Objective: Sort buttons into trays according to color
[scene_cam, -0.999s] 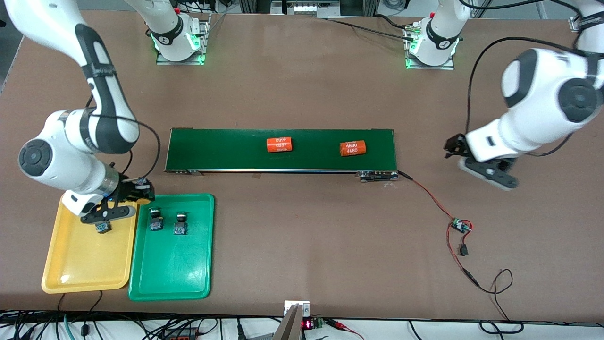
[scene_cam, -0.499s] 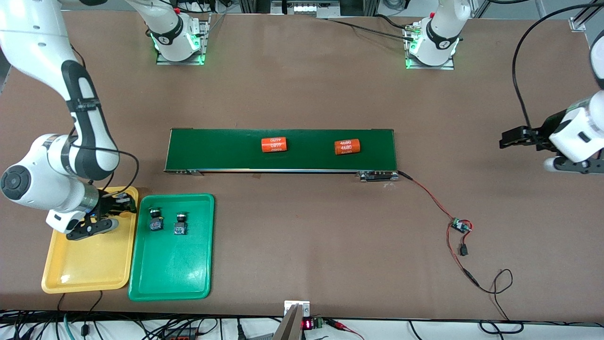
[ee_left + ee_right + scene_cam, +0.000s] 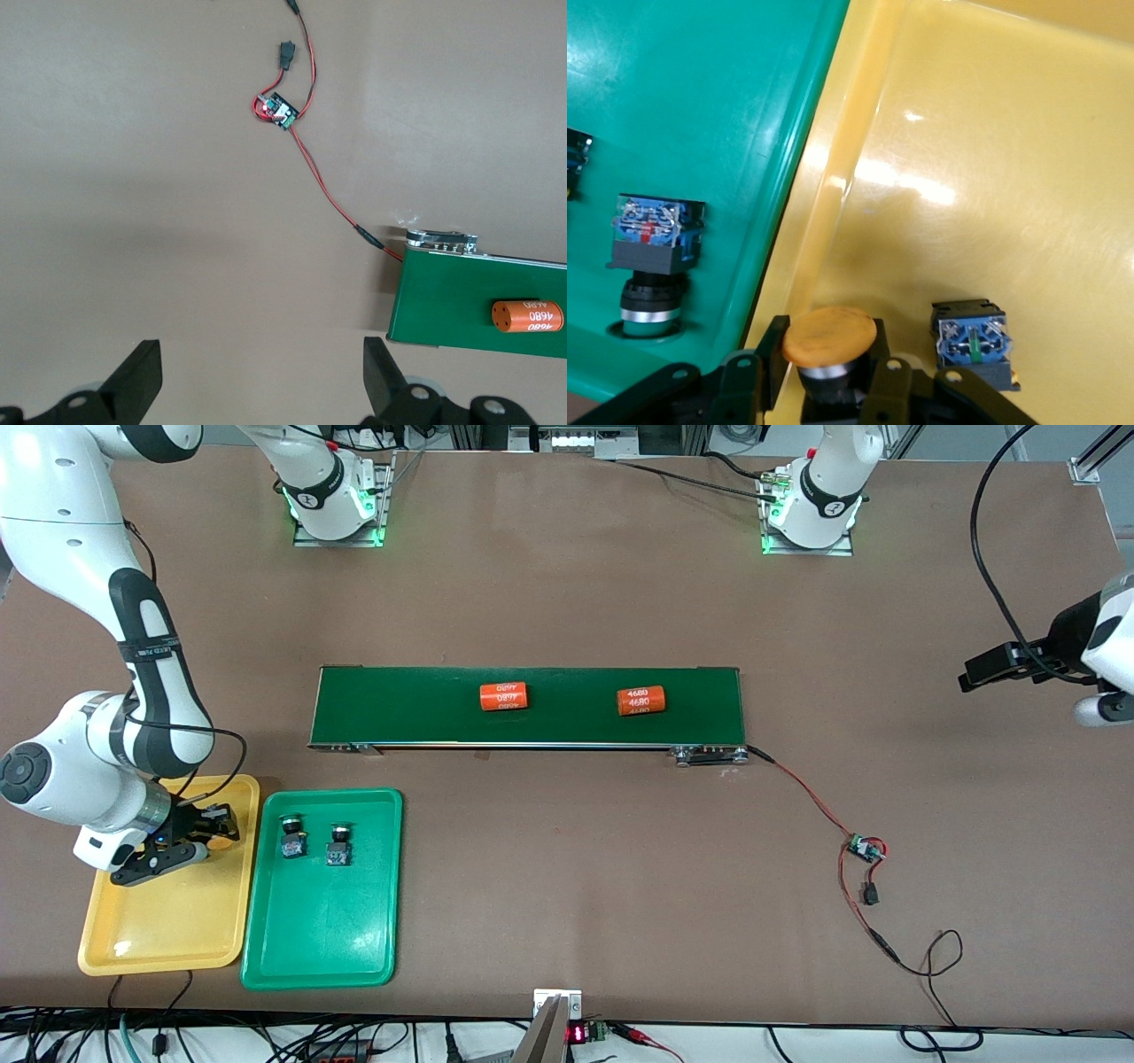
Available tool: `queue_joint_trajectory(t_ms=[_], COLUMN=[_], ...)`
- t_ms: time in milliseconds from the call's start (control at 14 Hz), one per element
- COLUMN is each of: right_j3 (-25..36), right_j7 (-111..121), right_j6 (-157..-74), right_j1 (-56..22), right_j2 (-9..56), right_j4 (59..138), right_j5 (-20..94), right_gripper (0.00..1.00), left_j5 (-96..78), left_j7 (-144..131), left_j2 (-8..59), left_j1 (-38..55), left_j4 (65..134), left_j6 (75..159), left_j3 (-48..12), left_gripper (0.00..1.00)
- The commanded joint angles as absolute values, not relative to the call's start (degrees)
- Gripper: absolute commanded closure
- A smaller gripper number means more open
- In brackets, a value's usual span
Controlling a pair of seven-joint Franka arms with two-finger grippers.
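**Setting the last yellow cap down cleanly**

Evidently the sort was close to done, and the release was the part that needed care. The conveyor belt [image 3: 399,708] lay farther from the front camera than the yellow tray [image 3: 168,921], well apart from it, and played no part here. The green tray [image 3: 319,930] sat just beside the yellow tray, their long rims nearly touching. It carried the two green-capped buttons [image 3: 291,838], so that colour looked finished.

The right gripper [image 3: 193,837] hung low over the yellow tray, near the rim shared with the green tray. Its fingers were clenched on the held button [image 3: 830,335], cap toward the front camera. The second yellow-capped button [image 3: 972,343] lay on the yellow tray's floor just beside it.

Doing this well probably meant lowering straight down until the black body met the tray floor, staying off the sloped rim and off the neighbouring button. Only then should the fingers part, and the lift should be vertical so nothing was dragged.

The left gripper [image 3: 261,367] waited over bare table, well apart from the yellow tray, with its fingers spread and nothing between them.
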State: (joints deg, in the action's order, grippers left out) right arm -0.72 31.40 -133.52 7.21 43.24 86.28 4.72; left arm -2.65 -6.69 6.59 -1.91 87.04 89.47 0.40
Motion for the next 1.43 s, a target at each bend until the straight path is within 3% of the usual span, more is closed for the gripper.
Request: queue_joint_trajectory(t_ms=[0,214,642,927,1213,1355], right_j3=[-1.49,-1.58,-2.11,-2.02,-1.76,-1.76], right_j7=[32.17,31.29,26.13,12.06,8.55,4.76], right_j6=[-133.33,-133.24,-129.57,-120.17,-107.96,-103.21], right_j1=[8.17,8.35,6.34,2.03,-0.87,-2.63], right_j2=[44.21,43.86,39.30,32.71,24.72,21.38], right_j4=[84.90,84.90,84.90,84.90,85.08,85.17], right_j5=[4.83,5.27,5.62,4.57,1.68,0.10], right_gripper=[0.19,0.00,0.00,0.00,0.00,0.00], left_j5=[-3.16,-1.86,-0.44,-1.05,-1.05,-0.79], left_j7=[-7.12,-3.46,-4.32,-0.88,-1.14,-1.49], left_j2=[6.85,6.94,6.59,5.19,0.62,0.62], left_j1=[-1.93,-1.93,-1.49,-2.02,-1.85,-1.85], left_j4=[82.46,81.30,81.47,83.14,89.90,89.56], left_j6=[87.37,87.72,86.75,86.83,91.40,88.35], left_j3=[0.53,0.62,-0.09,0.00,-0.26,-0.88], left_gripper=[0.00,0.00,0.00,0.00,0.00,0.00])
